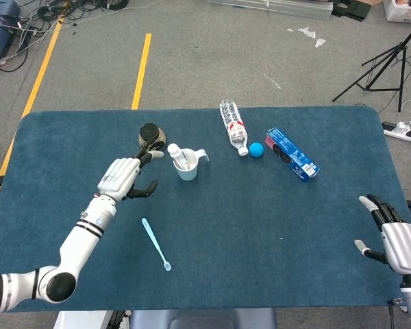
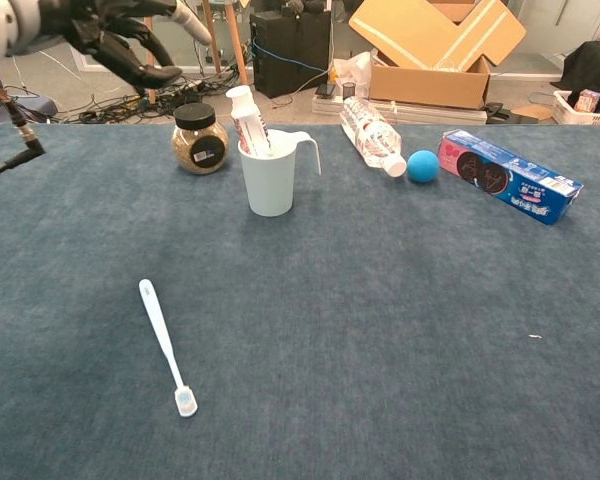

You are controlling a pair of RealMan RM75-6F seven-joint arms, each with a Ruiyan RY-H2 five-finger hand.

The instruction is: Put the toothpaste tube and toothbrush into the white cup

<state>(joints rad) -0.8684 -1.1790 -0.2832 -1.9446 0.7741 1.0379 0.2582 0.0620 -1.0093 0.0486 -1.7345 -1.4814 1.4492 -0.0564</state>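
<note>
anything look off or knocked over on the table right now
The water bottle lies on its side near the far edge, beside the blue ball. The toothbrush lies flat on the cloth, not yet in the white cup. Nothing looks spilled or damaged.
</note>
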